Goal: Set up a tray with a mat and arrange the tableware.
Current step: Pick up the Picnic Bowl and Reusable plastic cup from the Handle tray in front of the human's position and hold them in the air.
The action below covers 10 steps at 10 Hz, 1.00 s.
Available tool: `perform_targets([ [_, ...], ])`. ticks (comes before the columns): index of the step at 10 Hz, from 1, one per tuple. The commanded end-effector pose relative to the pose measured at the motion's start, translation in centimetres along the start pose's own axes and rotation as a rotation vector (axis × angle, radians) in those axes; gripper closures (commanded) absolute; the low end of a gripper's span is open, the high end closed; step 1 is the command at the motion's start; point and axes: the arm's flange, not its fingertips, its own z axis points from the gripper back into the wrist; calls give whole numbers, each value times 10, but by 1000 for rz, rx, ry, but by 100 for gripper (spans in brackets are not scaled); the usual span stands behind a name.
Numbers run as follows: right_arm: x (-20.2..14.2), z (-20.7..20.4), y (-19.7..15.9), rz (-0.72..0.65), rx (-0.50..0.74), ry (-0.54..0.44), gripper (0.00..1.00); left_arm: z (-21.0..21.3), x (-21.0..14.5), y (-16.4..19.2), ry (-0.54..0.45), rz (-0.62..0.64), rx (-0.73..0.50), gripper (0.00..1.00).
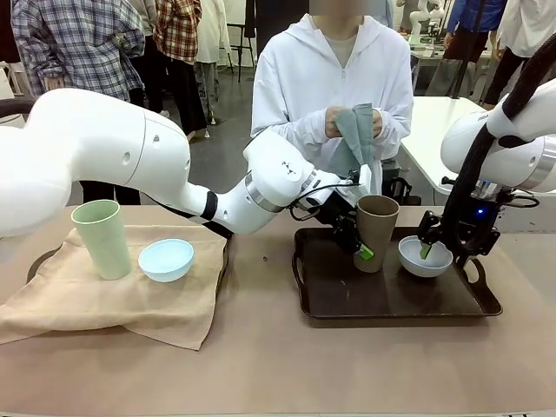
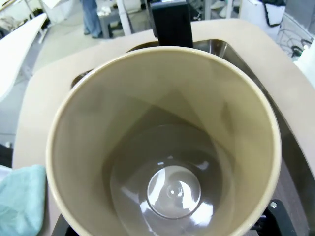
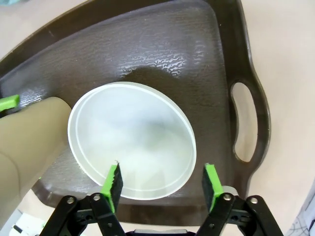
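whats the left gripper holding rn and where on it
The brown cup, which stands upright. The left gripper is shut on the lower part of the cup's side wall.

You've got a brown cup [image 1: 377,228], a white bowl [image 1: 424,258] and a dark brown tray [image 1: 382,297] with a pebbled pattern. Pale green cup [image 1: 102,239], light blue bowl [image 1: 166,260], plain beige mat [image 1: 104,304]. Person's hoodie [image 1: 287,87] is white, their cloth [image 1: 358,135] grey-green.
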Motion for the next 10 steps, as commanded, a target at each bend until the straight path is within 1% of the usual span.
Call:
perform_targets([
  [1,7,-1,-2,22,16,17,68,0,5,12,-37,4,-14,59],
  [2,8,0,-3,21,17,16,100,2,4,13,-40,8,-10,59],
  [3,8,0,-2,21,18,16,74,5,4,12,-38,8,-4,100],
  [4,8,-1,-2,24,19,13,100,6,4,12,-35,6,-1,64],
  [5,7,-2,-2,25,21,13,100,6,5,10,-33,4,4,100],
  [7,7,-2,-1,22,26,11,100,8,7,10,-30,4,6,100],
  [8,7,-2,-2,22,25,11,100,9,6,9,-29,7,10,77],
  [9,6,-2,-2,20,28,6,100,15,8,5,-21,14,19,77],
  [10,4,2,-3,16,23,0,100,24,9,-1,-1,20,33,100],
])
